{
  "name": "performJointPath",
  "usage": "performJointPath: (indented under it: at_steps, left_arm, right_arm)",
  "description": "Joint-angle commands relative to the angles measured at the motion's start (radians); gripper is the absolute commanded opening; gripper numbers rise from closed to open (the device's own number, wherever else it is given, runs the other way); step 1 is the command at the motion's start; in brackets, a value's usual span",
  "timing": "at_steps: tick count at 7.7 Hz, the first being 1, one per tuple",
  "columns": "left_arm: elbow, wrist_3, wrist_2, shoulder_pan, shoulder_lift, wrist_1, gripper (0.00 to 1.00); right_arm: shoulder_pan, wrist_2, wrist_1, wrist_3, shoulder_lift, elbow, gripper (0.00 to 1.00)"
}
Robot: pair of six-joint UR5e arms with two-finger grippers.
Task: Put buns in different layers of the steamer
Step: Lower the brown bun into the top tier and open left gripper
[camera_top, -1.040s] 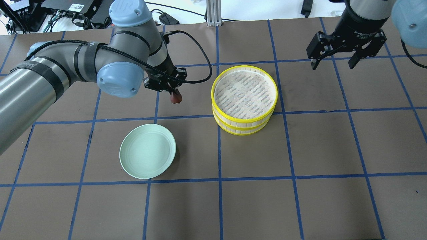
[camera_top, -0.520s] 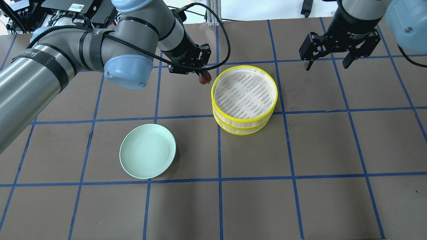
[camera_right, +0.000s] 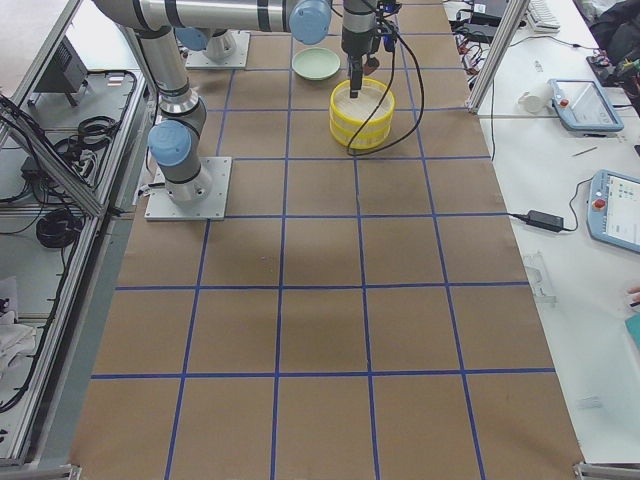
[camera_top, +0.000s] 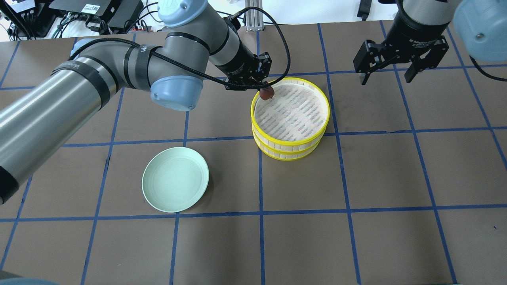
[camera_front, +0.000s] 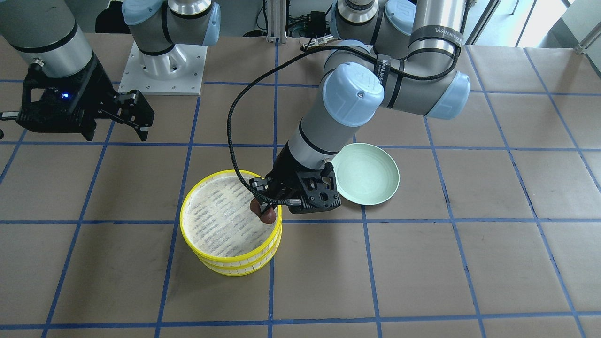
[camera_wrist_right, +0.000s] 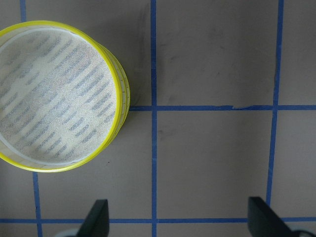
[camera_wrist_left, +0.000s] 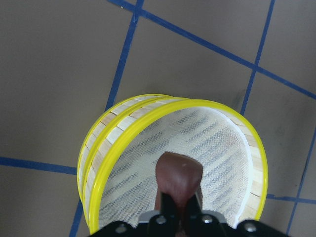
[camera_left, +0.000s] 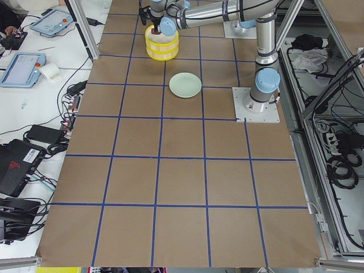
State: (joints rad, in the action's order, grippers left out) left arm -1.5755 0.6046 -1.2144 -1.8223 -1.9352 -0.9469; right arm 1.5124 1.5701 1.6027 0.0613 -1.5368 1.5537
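Note:
Two yellow-rimmed steamer layers point(camera_top: 290, 141) stand stacked at the table's middle; the top layer's mesh floor point(camera_top: 295, 113) is bare. They also show in the front view point(camera_front: 224, 260), the left wrist view point(camera_wrist_left: 98, 163) and the right wrist view point(camera_wrist_right: 59, 94). My left gripper point(camera_top: 264, 90) is shut on the dark reddish-brown bun point(camera_top: 267, 93), also seen in the front view point(camera_front: 265, 213) and left wrist view point(camera_wrist_left: 178, 178), holding it over the top layer's far-left rim. My right gripper point(camera_top: 396, 71) is open and empty, to the right behind the stack. The creamy white bun is out of view.
A pale green round plate point(camera_top: 175, 184) lies bare to the left in front of the stack; it also shows in the front view point(camera_front: 368, 176). Blue tape lines grid the brown table. The left arm's black cable point(camera_top: 277, 35) loops above the stack's far side.
My left gripper has carried the brown bun rightward, from the open table left of the stack to over the top layer's rim. My right gripper has drifted slightly left.

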Motion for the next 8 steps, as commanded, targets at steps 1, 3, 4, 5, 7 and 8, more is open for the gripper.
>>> performJointPath:
  at_steps: [1, 3, 4, 5, 7, 8]
  left_arm:
    - [-0.001, 0.078, 0.006, -0.049, -0.039, 0.023, 0.40]
    - [-0.001, 0.099, 0.003, -0.054, -0.041, 0.022, 0.87]
    - [0.000, 0.144, 0.003, -0.054, -0.041, 0.023, 0.98]
    - [0.002, 0.145, 0.003, -0.054, -0.041, 0.025, 0.99]
    - [0.002, 0.150, 0.004, -0.054, -0.041, 0.023, 0.99]
    - [0.006, 0.158, 0.009, -0.060, -0.041, 0.025, 0.99]
  right_arm:
    - [-0.001, 0.001, 0.000, 0.000, 0.001, 0.000, 1.00]
    - [-0.001, 0.001, 0.000, 0.002, 0.001, 0.002, 1.00]
    - [-0.001, 0.001, 0.000, 0.002, 0.001, 0.003, 1.00]
    - [-0.001, 0.001, 0.002, 0.005, 0.001, 0.003, 1.00]
    - [-0.001, 0.002, 0.002, 0.012, 0.003, 0.006, 1.00]
    - [-0.001, 0.002, 0.005, 0.014, 0.003, 0.006, 1.00]
